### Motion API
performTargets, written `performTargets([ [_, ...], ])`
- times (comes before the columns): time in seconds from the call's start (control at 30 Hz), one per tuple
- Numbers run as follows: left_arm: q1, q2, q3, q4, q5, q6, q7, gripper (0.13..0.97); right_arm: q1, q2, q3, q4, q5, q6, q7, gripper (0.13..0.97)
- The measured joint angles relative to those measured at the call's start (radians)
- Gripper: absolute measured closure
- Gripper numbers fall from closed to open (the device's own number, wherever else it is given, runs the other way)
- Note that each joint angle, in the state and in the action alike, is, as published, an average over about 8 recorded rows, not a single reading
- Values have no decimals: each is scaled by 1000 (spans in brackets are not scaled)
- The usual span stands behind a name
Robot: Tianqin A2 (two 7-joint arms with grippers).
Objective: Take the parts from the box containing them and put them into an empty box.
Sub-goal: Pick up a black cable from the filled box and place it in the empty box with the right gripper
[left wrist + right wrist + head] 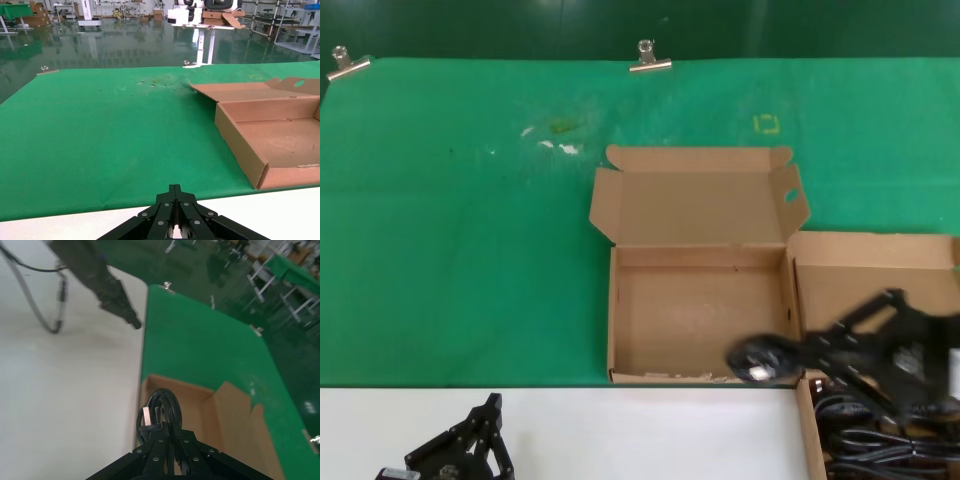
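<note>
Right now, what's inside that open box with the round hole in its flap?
The empty box shows only bare cardboard. The right gripper holds a cord bundle above its front corner, hiding the floor there.

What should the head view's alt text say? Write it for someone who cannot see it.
The right hand holds a looped black cord over the empty box's front corner. More cords fill the box beside it; the left hand waits low.

So count-wise: two cardboard boxes, the empty box [700, 320] with the round hole in its flap and the box containing them [880, 270] next to it. Two claws, left claw [490, 410] and right claw [770, 362]. One cord bundle [757, 358] gripped; more in the box, can't count those. Two metal clips [649, 57] on the table [460, 250].
</note>
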Motion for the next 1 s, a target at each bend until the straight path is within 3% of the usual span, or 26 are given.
performTargets([
  [0.27,0,0,0,0,0,0,0,948,98,-182,-85,-131,-106,87,-39,947],
  [0.53,0,0,0,0,0,0,0,948,151,-346,-139,-320,-170,212,-166,941],
  [0.77,0,0,0,0,0,0,0,948,162,-409,-153,-417,-170,265,-261,891],
  [1.0,0,0,0,0,0,0,0,948,168,-406,-141,-416,-151,272,-276,809],
])
